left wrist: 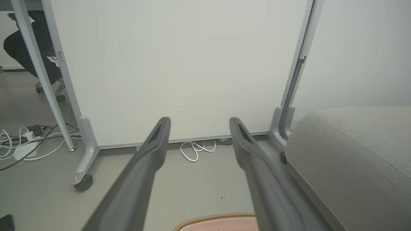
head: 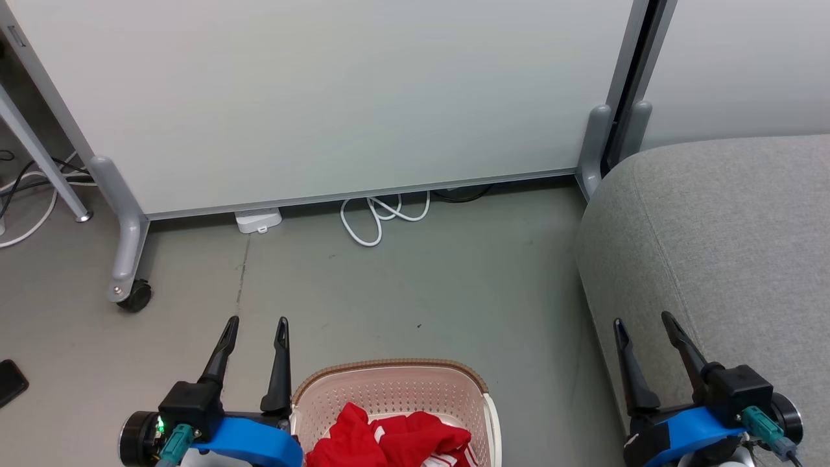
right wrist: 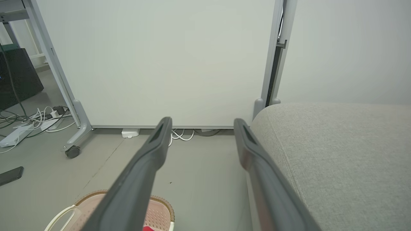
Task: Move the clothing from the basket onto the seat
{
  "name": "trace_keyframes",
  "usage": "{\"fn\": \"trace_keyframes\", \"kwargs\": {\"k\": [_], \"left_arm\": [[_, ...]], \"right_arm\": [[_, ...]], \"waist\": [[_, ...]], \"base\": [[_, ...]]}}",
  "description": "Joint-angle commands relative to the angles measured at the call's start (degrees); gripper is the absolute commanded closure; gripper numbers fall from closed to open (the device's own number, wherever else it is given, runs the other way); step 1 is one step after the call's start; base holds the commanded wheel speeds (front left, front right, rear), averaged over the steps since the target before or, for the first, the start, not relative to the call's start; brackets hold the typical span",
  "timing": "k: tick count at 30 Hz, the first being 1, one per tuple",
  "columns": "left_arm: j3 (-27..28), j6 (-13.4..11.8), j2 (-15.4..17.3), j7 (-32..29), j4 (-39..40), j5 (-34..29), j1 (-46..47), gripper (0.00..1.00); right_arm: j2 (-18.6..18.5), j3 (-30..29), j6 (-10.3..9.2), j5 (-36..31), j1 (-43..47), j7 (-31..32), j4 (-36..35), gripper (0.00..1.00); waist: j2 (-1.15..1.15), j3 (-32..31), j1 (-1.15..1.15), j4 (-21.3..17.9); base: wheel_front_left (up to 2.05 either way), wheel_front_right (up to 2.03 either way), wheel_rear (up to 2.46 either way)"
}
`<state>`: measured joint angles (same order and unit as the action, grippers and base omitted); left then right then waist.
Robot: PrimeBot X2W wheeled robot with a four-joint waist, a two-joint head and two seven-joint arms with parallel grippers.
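Clothing (head: 389, 444): red with white stripes, bunched inside the basket (head: 389, 392) at the bottom edge of the head view. None of it lies on the seat (head: 726, 233).

Left gripper (head: 257, 320): just left of the basket, fingers apart, nothing between them, tips above bare floor (head: 421, 285).

Right gripper (head: 642, 319): well right of the basket, in front of the seat's near side. Its fingers are apart and hold nothing.

Basket stands on the floor, a strip of floor between it and the seat.

Flat dark object (head: 10, 383) lies on the floor at far left.

Further out: caster (head: 136, 296) of a panel (head: 324, 97) foot, a white box (head: 258, 220) and a looped white cable (head: 379, 217) at the panel's lower edge. Panel stands upright behind the floor; the seat's far corner lies near its right post.
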<state>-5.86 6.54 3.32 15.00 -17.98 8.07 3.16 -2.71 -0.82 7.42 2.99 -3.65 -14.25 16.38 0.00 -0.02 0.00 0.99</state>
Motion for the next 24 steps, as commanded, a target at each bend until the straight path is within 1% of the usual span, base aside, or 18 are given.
{"fn": "trace_keyframes", "kwargs": {"k": [1, 10, 14, 19, 24], "left_arm": [[0.3, 0.2, 0.0, 0.3, -0.1, -0.1, 0.2, 0.0], [0.4, 0.3, -0.2, 0.3, 0.1, -0.3, -0.1, 0.0], [0.7, 0.2, -0.2, 0.3, 0.0, -0.3, 0.3, 0.0], [1.1, 0.1, 0.2, 0.2, -2.1, -0.7, 1.3, 0.0], [1.1, 0.4, 0.9, 0.2, -7.8, 0.1, 3.4, 0.0]], "right_arm": [[-0.3, 0.1, 0.13, 0.2, -0.4, -0.3, 0.1, 0.0], [-0.3, 0.1, 0.13, 0.3, -0.1, -0.5, -0.1, 0.0], [-0.3, 0.6, 0.13, 0.4, -1.0, -0.4, -0.5, 0.0], [-0.3, 1.7, 0.13, 0.8, -2.4, -0.5, -1.0, 0.0], [-0.3, 3.3, 0.13, 1.5, -4.7, -0.6, -2.0, 0.0]], "waist": [[0.0, 0.0, 0.0, 0.0], [0.0, 0.4, 0.0, 0.0], [0.0, 1.6, 0.0, -0.5], [0.0, 5.0, 0.0, -2.2], [0.0, 11.3, 0.0, -5.3]], "base": [[0.0, 0.0, 0.0], [0.0, 0.0, 0.0], [0.0, 0.0, 0.0], [0.0, 0.0, 0.0], [0.0, 0.0, 0.0]]}}
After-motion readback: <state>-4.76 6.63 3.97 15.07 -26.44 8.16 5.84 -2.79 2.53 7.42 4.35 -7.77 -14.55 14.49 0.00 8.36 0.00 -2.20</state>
